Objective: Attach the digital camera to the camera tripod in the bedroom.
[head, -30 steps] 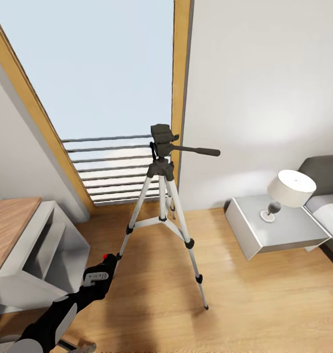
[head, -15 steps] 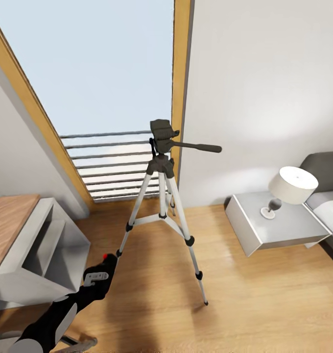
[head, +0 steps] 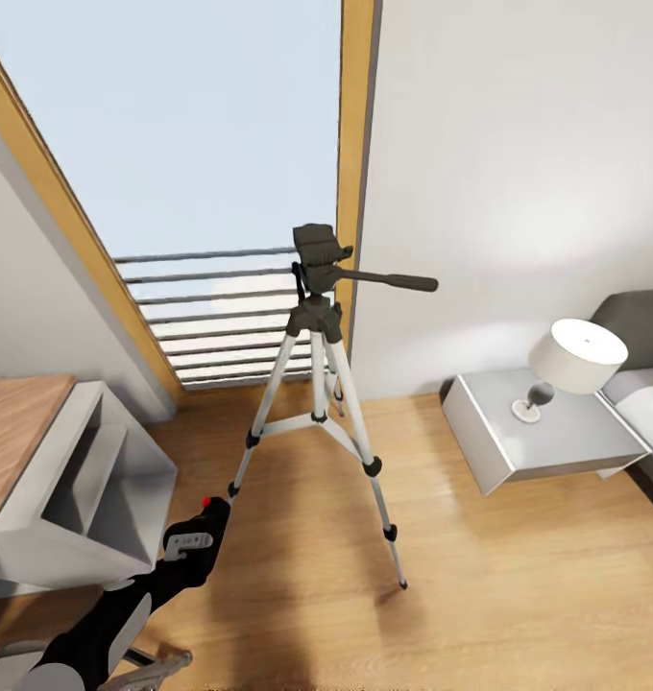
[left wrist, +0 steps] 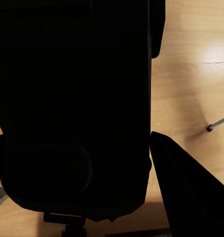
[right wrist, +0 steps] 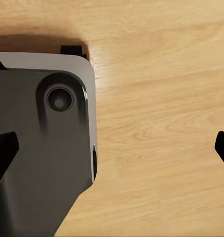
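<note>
the digital camera is held clenched in the left pincer, low over the wood floor near one foot of the camera tripod. the tripod is stood upright before the window railing, with a nightstand and its lamp off to its right and a desk to its left. the right pincer is seen released, its tips wide apart over the floor.
</note>
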Motion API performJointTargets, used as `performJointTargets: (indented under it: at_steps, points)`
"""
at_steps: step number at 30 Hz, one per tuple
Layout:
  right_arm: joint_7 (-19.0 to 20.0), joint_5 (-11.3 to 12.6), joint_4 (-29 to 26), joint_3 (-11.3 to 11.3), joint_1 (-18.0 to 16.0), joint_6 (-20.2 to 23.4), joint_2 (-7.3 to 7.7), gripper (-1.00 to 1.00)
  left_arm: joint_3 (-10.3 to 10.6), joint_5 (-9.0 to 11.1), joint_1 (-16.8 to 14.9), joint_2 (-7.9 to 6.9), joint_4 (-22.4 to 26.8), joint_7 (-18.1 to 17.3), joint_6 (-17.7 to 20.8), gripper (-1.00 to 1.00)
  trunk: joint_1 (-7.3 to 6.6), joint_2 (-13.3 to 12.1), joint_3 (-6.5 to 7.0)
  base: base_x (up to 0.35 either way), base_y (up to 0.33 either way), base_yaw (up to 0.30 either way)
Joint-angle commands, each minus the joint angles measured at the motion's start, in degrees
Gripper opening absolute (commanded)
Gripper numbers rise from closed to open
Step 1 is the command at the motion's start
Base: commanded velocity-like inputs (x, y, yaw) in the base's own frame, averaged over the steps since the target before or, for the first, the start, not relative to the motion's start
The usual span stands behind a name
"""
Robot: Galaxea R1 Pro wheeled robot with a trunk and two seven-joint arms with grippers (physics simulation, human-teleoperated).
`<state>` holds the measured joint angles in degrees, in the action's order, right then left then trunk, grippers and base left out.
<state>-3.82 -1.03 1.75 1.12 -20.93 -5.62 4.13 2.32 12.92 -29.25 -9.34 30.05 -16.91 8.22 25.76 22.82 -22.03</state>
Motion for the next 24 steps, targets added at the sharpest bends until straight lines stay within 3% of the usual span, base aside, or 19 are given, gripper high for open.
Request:
performJointTargets:
  at_steps: [1, 24]
  points:
    - [-0.13, -0.11, 0.19, 0.11, -0.08, -0.35, 0.0, 1.0, 0.23, 0.53, -0.02, -0.06, 0.1, -0.05, 0.39, -1.0, 0.03, 0.1, -0.18, 0.0, 0.0, 0.0]
    - [-0.12, -0.11, 0.19, 0.11, -0.08, -0.35, 0.0, 1.0, 0.47, 0.41, -0.02, -0.06, 0.24, -0.36, 0.42, -1.0, 0.03, 0.1, -2.33, 0.0, 0.0, 0.0]
